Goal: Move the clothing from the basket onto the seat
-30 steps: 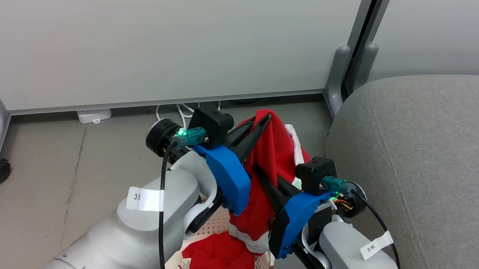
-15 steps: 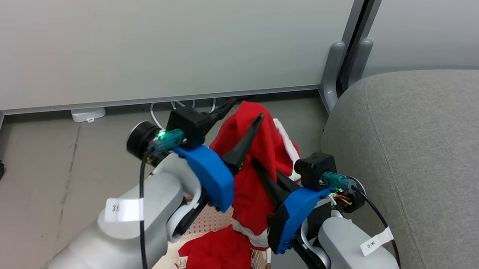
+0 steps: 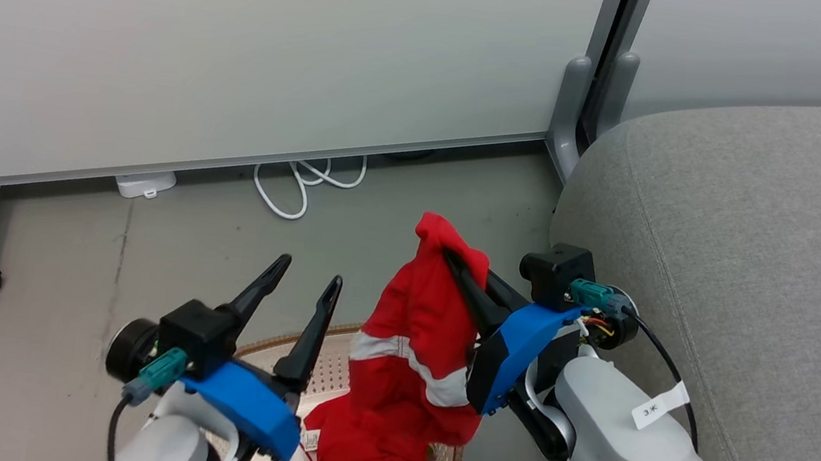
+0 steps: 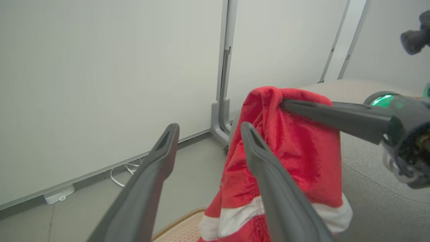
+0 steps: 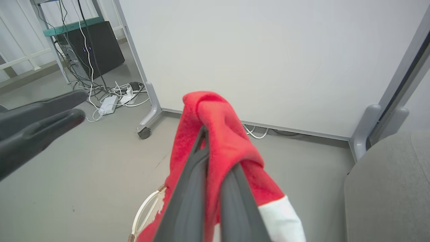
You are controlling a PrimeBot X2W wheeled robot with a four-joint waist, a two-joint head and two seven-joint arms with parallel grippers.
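While the left gripper (image 3: 311,269) stands low at the left, its two long, tapering dark fingers spread apart with nothing between them, the basket (image 3: 336,375) sits just below it on the smooth grey floor (image 3: 99,245). It is cream perforated plastic under a brown woven-look rim. Inside it a crumpled red garment (image 3: 358,446) lies in a soft heap with white trim. Right of that, a second garment (image 3: 414,326), red and fleecy with a broad white stripe, hangs in folds from the right gripper (image 3: 454,258). That gripper's fingers are pinched together on the top fold, and the lower hem reaches down to the heap in the basket. This cloth hangs close beside the left gripper's fingers, with a gap showing in the head view. Farthest right, the seat (image 3: 756,252) bulges as a rounded, light grey woven cushion with a stitched seam, near the right arm.
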